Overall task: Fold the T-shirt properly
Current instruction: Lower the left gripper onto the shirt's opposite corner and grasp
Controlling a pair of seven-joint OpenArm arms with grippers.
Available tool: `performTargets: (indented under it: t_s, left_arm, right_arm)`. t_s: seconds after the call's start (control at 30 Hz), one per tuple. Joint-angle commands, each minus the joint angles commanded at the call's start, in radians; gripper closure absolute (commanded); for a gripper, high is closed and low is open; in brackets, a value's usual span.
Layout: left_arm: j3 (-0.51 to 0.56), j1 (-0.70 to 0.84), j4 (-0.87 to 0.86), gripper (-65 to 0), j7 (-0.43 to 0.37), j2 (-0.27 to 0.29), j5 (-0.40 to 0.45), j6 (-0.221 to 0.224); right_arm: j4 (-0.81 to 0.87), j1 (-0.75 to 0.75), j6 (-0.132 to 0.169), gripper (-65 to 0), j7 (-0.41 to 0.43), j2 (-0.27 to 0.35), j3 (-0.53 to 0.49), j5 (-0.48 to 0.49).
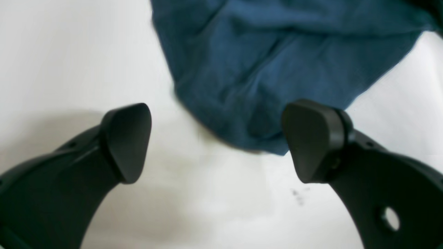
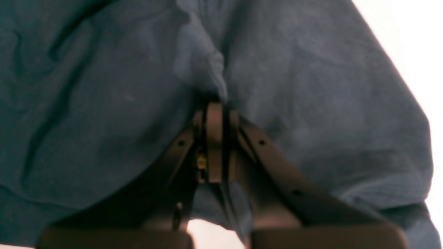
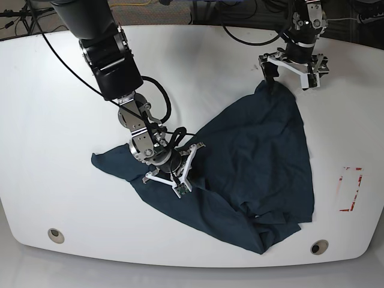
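One T-shirt, two end effectors, seemingly.

T-shirt corner — seemingly between parted jaws

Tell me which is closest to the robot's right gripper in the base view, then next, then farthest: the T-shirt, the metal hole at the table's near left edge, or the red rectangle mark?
1. The T-shirt: the right gripper is shut on its cloth, mid-table.
2. The metal hole: near the left front edge.
3. The red rectangle mark: far across, on the view's right.
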Motion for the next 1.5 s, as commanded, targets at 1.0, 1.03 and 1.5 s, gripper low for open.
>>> performTargets:
  t_s: [1.0,1.03,1.5]
  left_arm:
    - [-0.006,-0.158,-0.094,-50.6,0.25,0.043,-0.002,0.0]
    - [-0.006,-0.158,-0.094,-48.6,0.25,0.043,-0.002,0.0]
    - [-0.006,-0.181,-0.117,0.0,0.25,0.037,-0.003,-0.008]
  right_arm:
    - [0.126,-0.049,0.008,0.0,-0.034,0.029,0.064,0.002]
    - [0.126,-0.049,0.008,0.0,-0.034,0.029,0.064,0.002]
    - [0.127,-0.048,0.0,0.0,-0.034,0.031,0.083,0.002]
